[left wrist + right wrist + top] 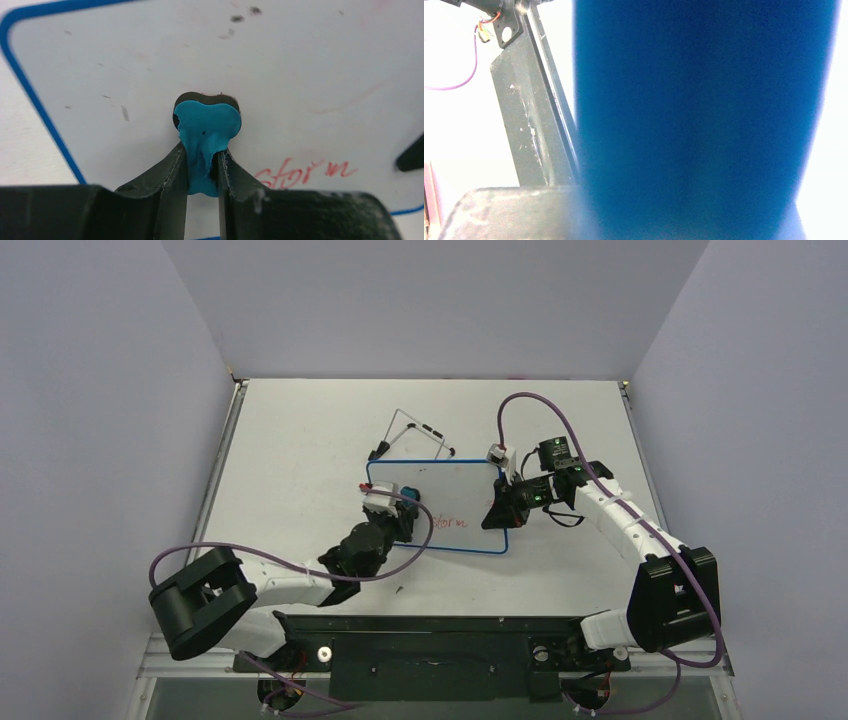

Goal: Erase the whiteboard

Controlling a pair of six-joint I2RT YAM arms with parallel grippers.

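**A:** Where is the whiteboard (450, 490)?

**B:** That small rectangular white board with the thin blue rim and rounded corners is propped up at a slant near the middle of the white table (300, 440). Its grey-and-black wire stand (415, 430) is sticking out past the far edge.

**A:** And what is the left gripper (202, 172) doing?

**B:** Its black fingers are squeezing a small eraser block (207, 130), teal-blue foam over a black layer. The block is pressing on the board's left half. A red handwritten word (305, 172), reading "storm", is showing near the board's near edge, to the right of the block. Faint pink smears and dark specks are showing across the surface beyond it.

**A:** Is the right gripper (500, 508) holding anything?

**B:** It is sitting at the board's right edge, over the rim. In its wrist view a blurred blue band (699, 125) is filling most of the picture, and only one black finger (534, 125) is showing, just left of the band. Whether those fingers are clamping the edge cannot be told.
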